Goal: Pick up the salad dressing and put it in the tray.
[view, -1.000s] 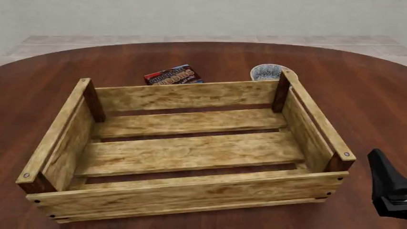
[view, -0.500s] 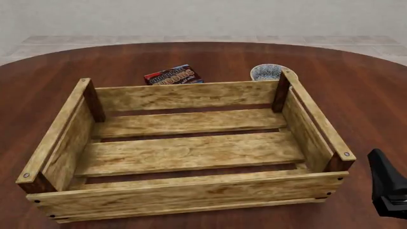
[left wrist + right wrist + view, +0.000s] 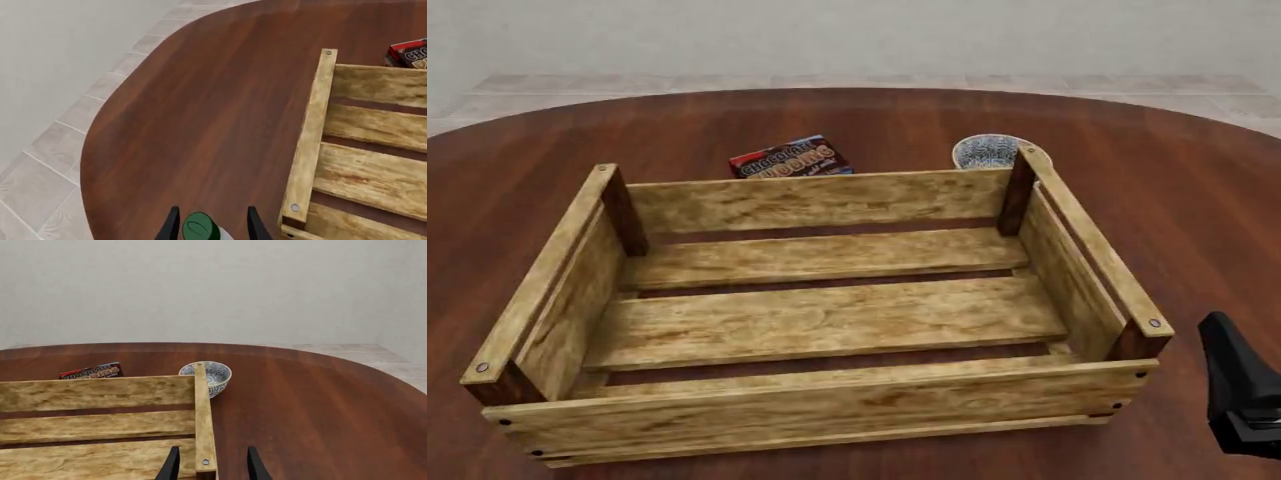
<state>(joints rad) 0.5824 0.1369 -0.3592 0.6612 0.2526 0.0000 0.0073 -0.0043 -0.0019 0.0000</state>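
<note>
The salad dressing point(image 3: 200, 227) shows only in the left wrist view: its dark green cap and a bit of whitish body stand on the table between my left gripper's two fingers. The left gripper point(image 3: 213, 216) is open around it, with gaps on both sides, just outside the left end of the tray point(image 3: 310, 135). Neither shows in the front view. The tray point(image 3: 814, 200), a large light-wood slatted crate, holds nothing inside. My right gripper point(image 3: 211, 460) is open and empty by the tray's near right corner point(image 3: 203, 410); its black body point(image 3: 1244, 395) shows at the front view's right edge.
A chocolate pudding box point(image 3: 790, 158) lies flat behind the tray's far wall, also in the wrist views point(image 3: 408, 52) point(image 3: 91, 372). A patterned white bowl point(image 3: 988, 150) point(image 3: 212, 374) stands at the tray's far right corner. The round table's left edge point(image 3: 90, 150) curves near the left gripper.
</note>
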